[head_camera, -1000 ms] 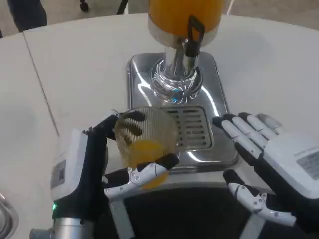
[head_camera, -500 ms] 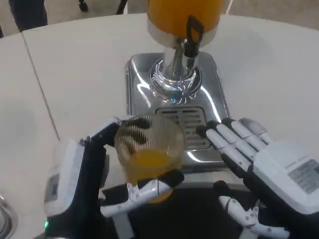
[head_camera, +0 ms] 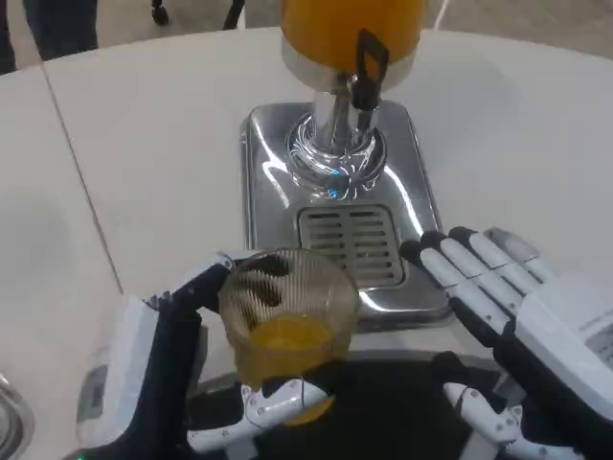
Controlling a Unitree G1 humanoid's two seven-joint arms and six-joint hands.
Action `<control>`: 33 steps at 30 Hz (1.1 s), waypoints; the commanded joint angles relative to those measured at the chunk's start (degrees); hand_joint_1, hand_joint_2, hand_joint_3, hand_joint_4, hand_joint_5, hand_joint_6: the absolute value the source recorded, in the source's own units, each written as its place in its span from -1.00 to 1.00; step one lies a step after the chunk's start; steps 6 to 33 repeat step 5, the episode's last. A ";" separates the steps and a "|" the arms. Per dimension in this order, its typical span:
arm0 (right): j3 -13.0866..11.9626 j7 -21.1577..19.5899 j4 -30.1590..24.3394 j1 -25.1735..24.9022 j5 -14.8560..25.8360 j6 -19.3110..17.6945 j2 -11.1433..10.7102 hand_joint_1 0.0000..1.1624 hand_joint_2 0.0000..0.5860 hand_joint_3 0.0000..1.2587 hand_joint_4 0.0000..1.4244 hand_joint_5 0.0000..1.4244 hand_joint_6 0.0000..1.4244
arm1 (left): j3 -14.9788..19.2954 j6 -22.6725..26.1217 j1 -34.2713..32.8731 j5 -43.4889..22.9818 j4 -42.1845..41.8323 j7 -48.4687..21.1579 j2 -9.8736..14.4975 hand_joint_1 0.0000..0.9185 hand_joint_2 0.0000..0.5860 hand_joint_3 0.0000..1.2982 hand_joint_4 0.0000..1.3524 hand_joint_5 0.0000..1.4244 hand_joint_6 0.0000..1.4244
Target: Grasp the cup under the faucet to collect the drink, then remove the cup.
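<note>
Upright, mouth up, the ribbed cup (head_camera: pixel 287 321) holds orange drink low inside, gripped by the left hand (head_camera: pixel 168 369), while the right hand (head_camera: pixel 512 316) hovers spread, empty.

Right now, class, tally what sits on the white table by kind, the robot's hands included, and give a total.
Drink dispenser: 1
Drip tray: 1
Ribbed cup with orange drink: 1
Robot hands: 2, left hand and right hand
Round metal object: 1
Total: 6
</note>
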 commanded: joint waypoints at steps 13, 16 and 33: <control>1.02 0.20 -1.88 1.08 -2.11 0.72 1.73 -0.88 1.00 -1.00 -1.00 -1.00 -1.00 | 0.37 -2.34 0.01 -0.87 -1.50 -0.98 -0.35 0.46 -0.74 0.68 0.89 0.95 1.00; 1.02 0.20 -1.88 1.08 -2.11 0.72 1.73 -0.88 1.00 -1.00 -1.00 -1.00 -1.00 | 0.37 -2.34 0.01 -0.87 -1.50 -0.98 -0.35 0.46 -0.74 0.68 0.89 0.95 1.00; 1.02 0.20 -1.88 1.08 -2.11 0.72 1.73 -0.88 1.00 -1.00 -1.00 -1.00 -1.00 | 0.37 -2.34 0.01 -0.87 -1.50 -0.98 -0.35 0.46 -0.74 0.68 0.89 0.95 1.00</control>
